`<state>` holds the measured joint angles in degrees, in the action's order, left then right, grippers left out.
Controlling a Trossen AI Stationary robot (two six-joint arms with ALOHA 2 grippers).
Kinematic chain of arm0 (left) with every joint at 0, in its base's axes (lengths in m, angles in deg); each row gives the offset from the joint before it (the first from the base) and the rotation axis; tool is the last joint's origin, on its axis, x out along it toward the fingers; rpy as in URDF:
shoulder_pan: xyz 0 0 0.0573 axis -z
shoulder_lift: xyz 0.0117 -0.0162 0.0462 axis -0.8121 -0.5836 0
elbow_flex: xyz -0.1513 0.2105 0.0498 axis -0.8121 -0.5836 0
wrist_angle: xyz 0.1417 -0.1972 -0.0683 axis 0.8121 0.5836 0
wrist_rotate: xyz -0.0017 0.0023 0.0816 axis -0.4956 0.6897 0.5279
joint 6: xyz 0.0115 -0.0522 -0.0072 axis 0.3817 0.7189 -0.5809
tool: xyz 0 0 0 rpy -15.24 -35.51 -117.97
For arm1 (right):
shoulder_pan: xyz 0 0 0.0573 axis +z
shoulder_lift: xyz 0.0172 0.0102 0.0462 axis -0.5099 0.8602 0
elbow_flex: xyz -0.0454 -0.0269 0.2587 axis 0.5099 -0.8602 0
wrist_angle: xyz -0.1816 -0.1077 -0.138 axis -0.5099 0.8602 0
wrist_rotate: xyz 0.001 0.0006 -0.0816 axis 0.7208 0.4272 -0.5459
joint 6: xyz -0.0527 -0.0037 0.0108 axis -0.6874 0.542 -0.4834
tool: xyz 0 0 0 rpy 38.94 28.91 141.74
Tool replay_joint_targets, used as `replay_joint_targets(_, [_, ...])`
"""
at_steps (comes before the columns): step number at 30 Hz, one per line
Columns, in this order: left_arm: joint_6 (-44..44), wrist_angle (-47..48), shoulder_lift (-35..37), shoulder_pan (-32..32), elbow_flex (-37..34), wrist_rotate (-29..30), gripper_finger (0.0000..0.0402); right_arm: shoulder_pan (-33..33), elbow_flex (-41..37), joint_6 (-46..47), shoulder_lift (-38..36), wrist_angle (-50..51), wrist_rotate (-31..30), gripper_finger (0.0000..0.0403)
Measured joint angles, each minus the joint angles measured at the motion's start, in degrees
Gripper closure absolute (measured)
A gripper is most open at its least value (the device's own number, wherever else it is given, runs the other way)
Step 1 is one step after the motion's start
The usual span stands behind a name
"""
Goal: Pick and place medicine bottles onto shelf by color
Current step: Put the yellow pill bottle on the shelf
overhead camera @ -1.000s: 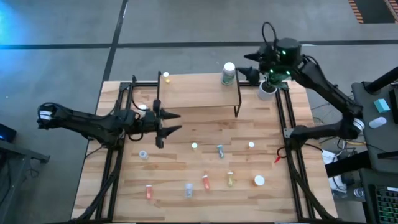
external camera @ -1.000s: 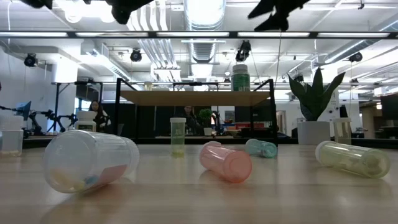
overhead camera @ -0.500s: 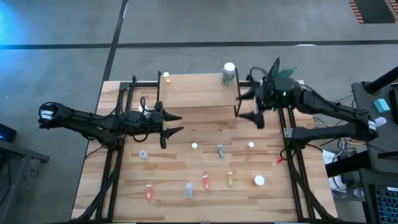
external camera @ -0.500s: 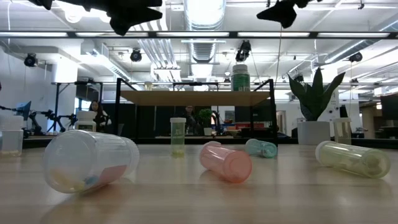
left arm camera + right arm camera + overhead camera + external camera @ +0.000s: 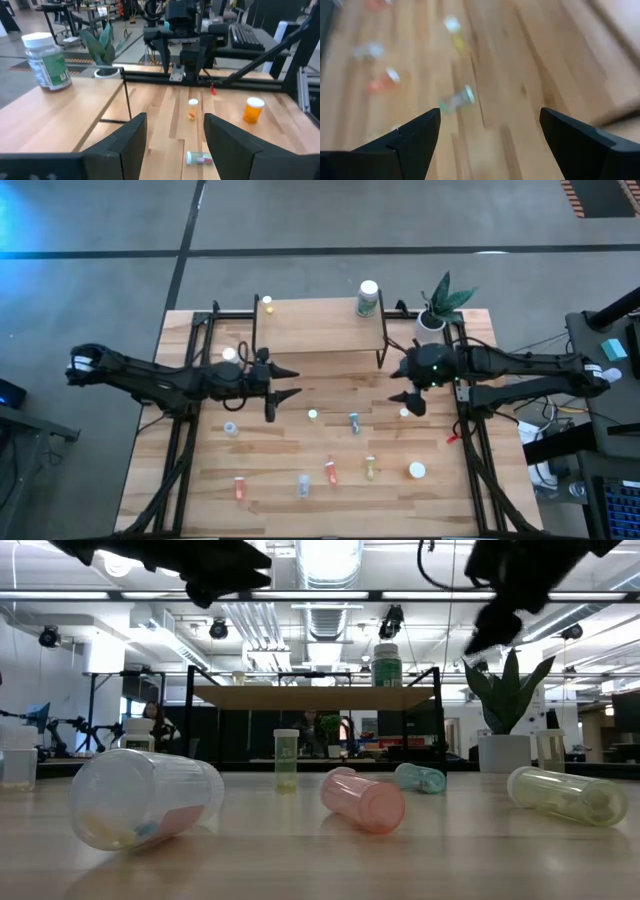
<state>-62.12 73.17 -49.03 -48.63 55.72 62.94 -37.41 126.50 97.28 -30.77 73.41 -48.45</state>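
Observation:
The shelf stands at the table's far middle. A large green-label, white-capped bottle stands on its right end, and a tiny yellow bottle on its left end. Several small bottles are spread over the table's near half, among them a teal one lying on its side and a white-capped one. My left gripper is open and empty, in the air near the shelf's near left corner. My right gripper is open and empty, in the air off the shelf's near right corner. The two grippers face each other.
A white pot with a green plant stands at the far right corner. Black frame rails run along both table sides. In the low view a clear bottle, a pink bottle and a yellowish bottle lie near the near edge.
My right gripper has swung from above the plant pot at the far right toward the near edge and the table's middle, coming down beside the shelf's right end, and it stays open. My left gripper has edged a little toward the right.

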Motion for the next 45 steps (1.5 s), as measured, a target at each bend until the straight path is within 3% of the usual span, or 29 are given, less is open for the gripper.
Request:
replay_joint_targets(5, [-0.5,1.8,-0.8,0.0,0.6,-0.1,0.0221,1.7,0.3,3.7,0.0,9.0,-1.8,0.0074])
replay_joint_targets(10, [0.0,8.4,7.0,0.2,1.1,-0.2,0.0221,3.3,0.3,5.2,0.2,13.7,-4.1,0.0074])
replay_joint_targets(14, [-0.1,4.4,13.9,1.4,-2.0,-1.0,0.0221,4.6,0.2,4.8,0.4,14.7,-5.6,0.0074])
replay_joint_targets(20, [-1.5,-8.8,19.0,1.5,-9.7,-1.1,0.0221,6.6,0.1,3.4,2.4,14.8,-6.6,0.0074])
replay_joint_targets(25, [-1.6,-15.0,20.3,1.5,-13.5,-1.1,0.0221,9.3,0.1,3.3,5.6,15.0,-7.9,0.0074])
replay_joint_targets(35, [-1.6,-15.1,20.2,1.5,-13.7,-1.1,0.0221,11.7,-0.2,3.5,12.3,15.0,-8.5,0.0074])
replay_joint_targets(45, [-1.5,-15.1,19.4,1.5,-13.6,-1.1,0.0221,11.8,-2.6,4.7,11.8,12.1,-8.5,0.0074])
